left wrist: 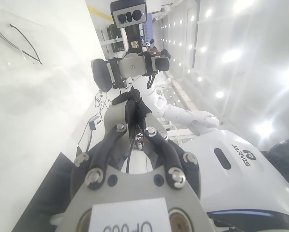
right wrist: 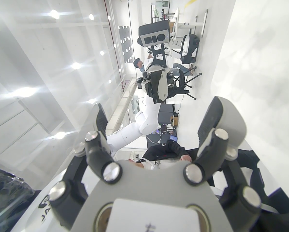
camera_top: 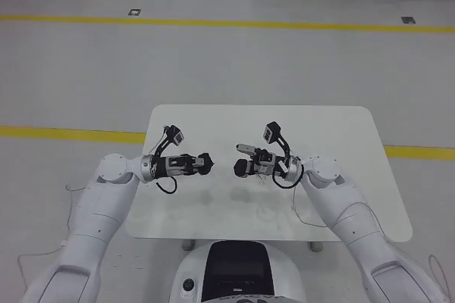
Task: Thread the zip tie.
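Left wrist view, closest in: the left gripper is pinched tight on a black zip tie, with the strip running back between its fingers. Near it, the right gripper faces it with jaws spread wide. Both hang over the middle of the white table, well off every edge, with lots of bare surface around. More thin black strips lie on the table, can't tell which corner. Farther out is grey floor with yellow lines.

Bright, even light; ceiling lamps flare into streaks; wrist views fisheye-warped.
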Controlling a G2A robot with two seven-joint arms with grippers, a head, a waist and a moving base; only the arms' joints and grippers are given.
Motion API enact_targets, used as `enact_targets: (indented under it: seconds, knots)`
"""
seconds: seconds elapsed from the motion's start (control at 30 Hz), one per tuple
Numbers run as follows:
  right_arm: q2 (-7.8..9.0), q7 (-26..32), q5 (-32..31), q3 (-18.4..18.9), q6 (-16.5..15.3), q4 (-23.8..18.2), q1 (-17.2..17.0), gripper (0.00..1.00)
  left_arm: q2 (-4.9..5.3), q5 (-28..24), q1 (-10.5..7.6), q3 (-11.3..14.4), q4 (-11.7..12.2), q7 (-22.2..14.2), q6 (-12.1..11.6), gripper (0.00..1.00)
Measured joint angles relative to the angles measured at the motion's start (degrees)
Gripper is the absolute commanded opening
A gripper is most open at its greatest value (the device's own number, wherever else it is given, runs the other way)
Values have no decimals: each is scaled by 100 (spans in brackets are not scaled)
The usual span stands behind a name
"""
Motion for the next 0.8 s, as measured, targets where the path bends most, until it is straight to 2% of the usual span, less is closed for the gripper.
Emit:
enact_targets:
  seconds: [0.1, 0.6, 0.7, 0.8]
  knots:
    - [0, 0, 0, 0, 0, 0, 0, 100, -52, 66, 27, -52, -8, 8, 0, 0]
    - [3, -18, -18, 9, -5, -10, -3, 100, -49, 63, 26, -48, -7, 9, 0, 0]
    - [70, -402, -493, 138, -19, -169, -22, 100, -49, 63, 26, -48, -7, 9, 0, 0]
    - [174, -679, -1174, 306, 176, -439, -49, 100, -49, 63, 26, -48, -7, 9, 0, 0]
